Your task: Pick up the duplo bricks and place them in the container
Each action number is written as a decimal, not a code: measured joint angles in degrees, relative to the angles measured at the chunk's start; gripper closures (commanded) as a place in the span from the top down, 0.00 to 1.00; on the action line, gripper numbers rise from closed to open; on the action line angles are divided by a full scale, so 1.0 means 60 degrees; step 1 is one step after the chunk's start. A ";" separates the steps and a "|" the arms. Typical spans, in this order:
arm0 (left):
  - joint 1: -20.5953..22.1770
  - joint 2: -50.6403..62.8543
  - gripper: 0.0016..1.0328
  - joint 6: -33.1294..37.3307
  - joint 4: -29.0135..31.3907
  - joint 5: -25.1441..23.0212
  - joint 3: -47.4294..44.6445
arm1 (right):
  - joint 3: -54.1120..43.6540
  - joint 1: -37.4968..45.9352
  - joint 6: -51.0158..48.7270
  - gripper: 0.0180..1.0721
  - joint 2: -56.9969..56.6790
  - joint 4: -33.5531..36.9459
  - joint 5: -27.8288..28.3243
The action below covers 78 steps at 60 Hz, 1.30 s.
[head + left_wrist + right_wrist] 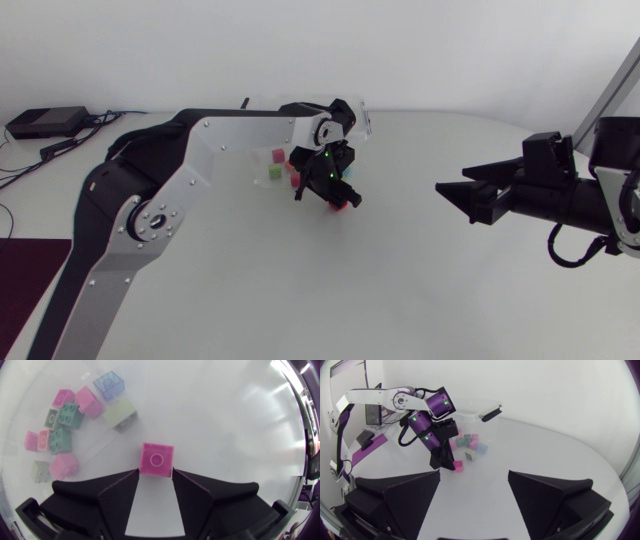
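While L gripper (156,472) clamps pink brick (158,459) on table (400,290) just beside bin (489,413) wall | other bricks (64,420) inside bin, bin nr far edge | R gripper (474,474) splayed, well apart | bare table between the two.

A magenta brick (158,460) is standing out against a white table (225,420) and matte black left gripper (155,471); a pink brick (89,401), green brick (70,414) and blue brick (110,385) are showing.

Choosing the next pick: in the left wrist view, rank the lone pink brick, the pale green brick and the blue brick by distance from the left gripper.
1. lone pink brick, between the left gripper fingertips.
2. pale green brick, ahead of it.
3. blue brick, just beyond the green one.
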<state>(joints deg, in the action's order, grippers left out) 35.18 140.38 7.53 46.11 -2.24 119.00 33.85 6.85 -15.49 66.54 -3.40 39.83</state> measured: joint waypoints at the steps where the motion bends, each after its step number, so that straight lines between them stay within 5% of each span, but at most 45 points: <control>1: 0.0000 0.0000 0.40 -0.0015 -0.0033 0.0000 0.0000 | -0.0033 0.0004 -0.0011 0.93 -0.0022 0.0000 0.0007; 31: 0.0124 -0.0022 0.23 -0.0335 -0.0372 0.0044 -0.0095 | -0.0415 0.0128 -0.0138 0.93 -0.0295 0.0069 0.0117; 52: 0.0310 -0.2838 0.23 -0.0736 -0.4255 0.0036 -0.5133 | -0.1013 0.0200 -0.0182 0.93 -0.0845 0.0098 0.0157; 78: -0.0171 -0.5140 0.23 -0.1009 -0.6193 0.0033 -0.5901 | -0.1260 0.0200 -0.0215 0.93 -0.1534 0.0299 0.0157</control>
<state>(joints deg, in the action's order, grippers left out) 34.15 109.54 1.48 8.95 -2.04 83.59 26.28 8.05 -16.78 57.34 -1.61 40.77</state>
